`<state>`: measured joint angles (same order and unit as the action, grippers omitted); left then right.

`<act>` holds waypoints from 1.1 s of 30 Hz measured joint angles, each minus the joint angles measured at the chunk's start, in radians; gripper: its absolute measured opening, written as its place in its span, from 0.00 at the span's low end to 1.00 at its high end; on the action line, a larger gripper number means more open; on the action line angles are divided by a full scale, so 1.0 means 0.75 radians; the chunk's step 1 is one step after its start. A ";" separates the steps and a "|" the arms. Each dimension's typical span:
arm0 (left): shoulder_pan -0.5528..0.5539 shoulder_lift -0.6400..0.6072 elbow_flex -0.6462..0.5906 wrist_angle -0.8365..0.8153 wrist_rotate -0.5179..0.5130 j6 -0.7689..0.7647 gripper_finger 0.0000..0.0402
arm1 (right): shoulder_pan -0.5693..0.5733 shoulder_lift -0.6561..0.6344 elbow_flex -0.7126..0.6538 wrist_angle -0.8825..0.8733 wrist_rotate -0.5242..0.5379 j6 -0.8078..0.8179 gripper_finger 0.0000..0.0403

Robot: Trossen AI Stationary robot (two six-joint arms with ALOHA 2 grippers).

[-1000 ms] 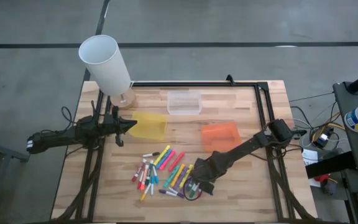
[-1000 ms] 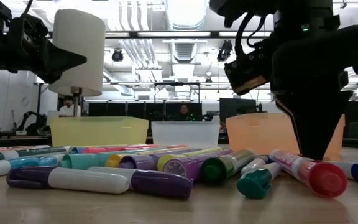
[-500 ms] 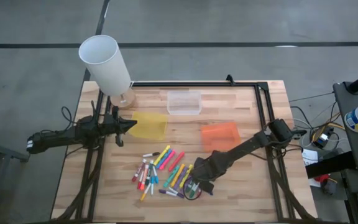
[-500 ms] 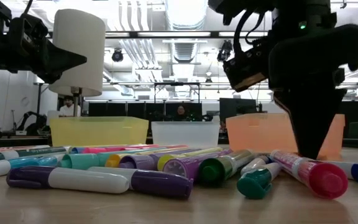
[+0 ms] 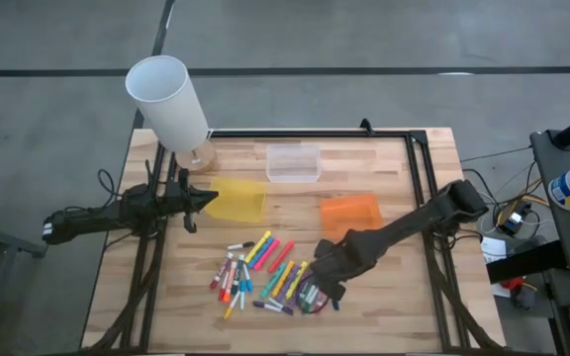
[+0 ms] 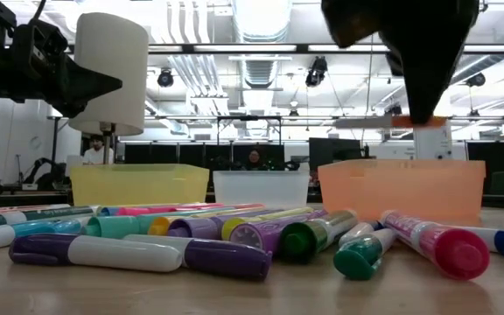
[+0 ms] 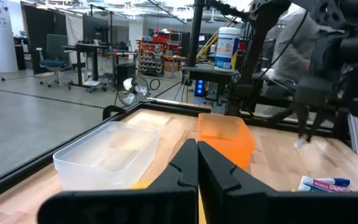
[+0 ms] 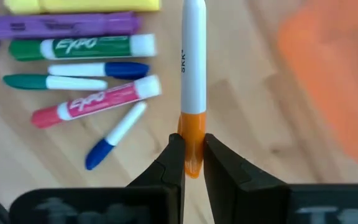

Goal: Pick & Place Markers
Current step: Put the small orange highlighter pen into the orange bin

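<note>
Right gripper (image 8: 191, 155) lower centre of the high view, above the marker pile's right edge, fingers pinched on the orange cap of a white-and-orange marker (image 8: 192, 74), lifted off the wood. Remaining markers (image 5: 260, 275) scattered lower centre, on the table (image 5: 394, 297). Left gripper (image 7: 197, 163) at left, fully closed, empty, beside the yellow tray (image 5: 237, 200).

Legible print, right wrist view: "EXPO" on the green marker (image 8: 82, 46) and again on the red marker (image 8: 95, 101). The white-bodied, orange-capped marker (image 8: 192, 74) between my right fingers (image 8: 174, 158) bears "SKK" along its barrel. Lettering on the purple marker (image 8: 61, 25) is unreadable.
</note>
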<state>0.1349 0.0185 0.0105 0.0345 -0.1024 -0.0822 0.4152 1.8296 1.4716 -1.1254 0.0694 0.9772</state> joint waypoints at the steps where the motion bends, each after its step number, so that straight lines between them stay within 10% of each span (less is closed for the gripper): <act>1: 0.000 0.000 0.000 0.000 0.000 0.000 0.00 | -0.004 -0.017 0.007 -0.030 0.018 0.000 0.08; 33: 0.001 0.014 0.001 -0.006 0.001 0.000 0.00 | -0.359 -0.293 -0.093 -0.339 0.259 -0.245 0.08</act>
<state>0.1352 0.0288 0.0109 0.0299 -0.1020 -0.0825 0.1459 1.6099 1.4016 -1.3800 0.2636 0.7936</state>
